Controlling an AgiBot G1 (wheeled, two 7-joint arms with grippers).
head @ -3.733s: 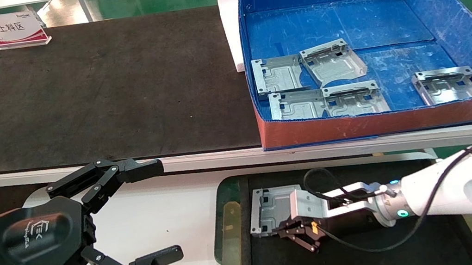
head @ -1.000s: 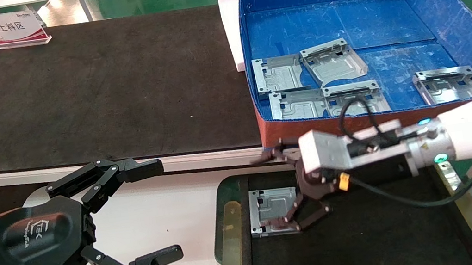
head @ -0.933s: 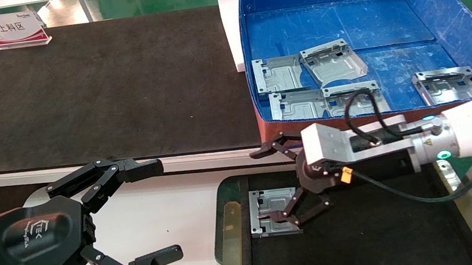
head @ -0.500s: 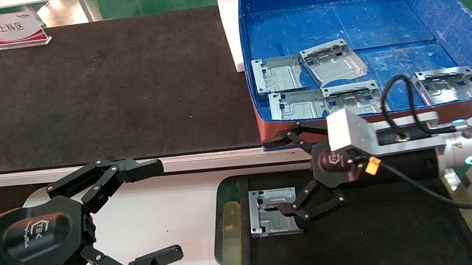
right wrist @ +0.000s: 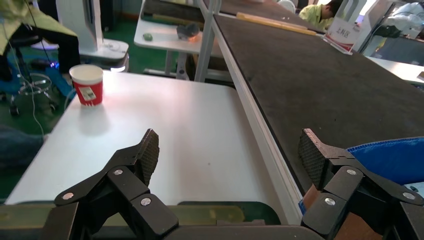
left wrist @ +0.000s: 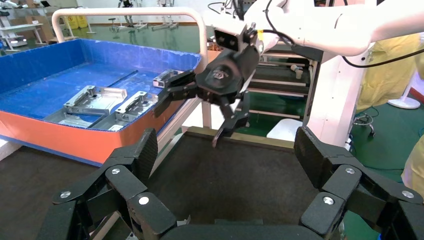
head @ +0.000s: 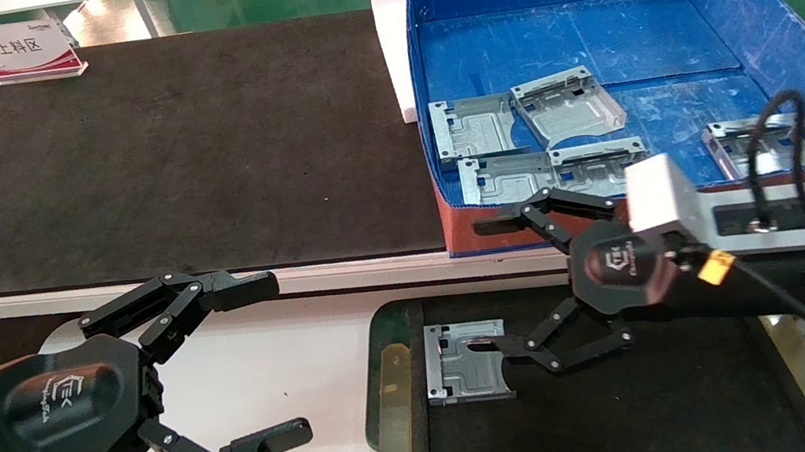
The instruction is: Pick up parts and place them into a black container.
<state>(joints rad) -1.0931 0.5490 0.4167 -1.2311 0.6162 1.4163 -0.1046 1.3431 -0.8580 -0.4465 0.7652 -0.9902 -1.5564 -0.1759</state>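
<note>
Silver-grey sheet metal marks the one part [head: 466,361] lying flat on the floor of the black container [head: 638,414], at the tray's left end, just inside the brass-coloured edge strip [head: 391,427]. The right gripper [head: 497,283] sits to the right of this part with its jaws spread wide: the lower finger's tip reaches over the part's right edge, though contact cannot be confirmed, and the upper finger points at the red front wall of the blue cardboard box [head: 782,42]. The gripper holds nothing. Five more parts lie in the blue cardboard box: two [head: 471,126] [head: 566,104] in a far row with the second overlapping the first, two [head: 503,180] [head: 601,166] side by side against the red front wall, and one [head: 765,144] apart at the right, partly hidden behind the right arm's cable. Total count: six parts, one container, one box. The left gripper [head: 263,362] hangs idle over the white table [head: 295,362], well apart from the container, its jaws spread wide and empty. In the left wrist view the right gripper [left wrist: 192,112] appears farther off, open, above the container's black floor. In the right wrist view a red paper cup [right wrist: 87,85] stands on the white table.
</note>
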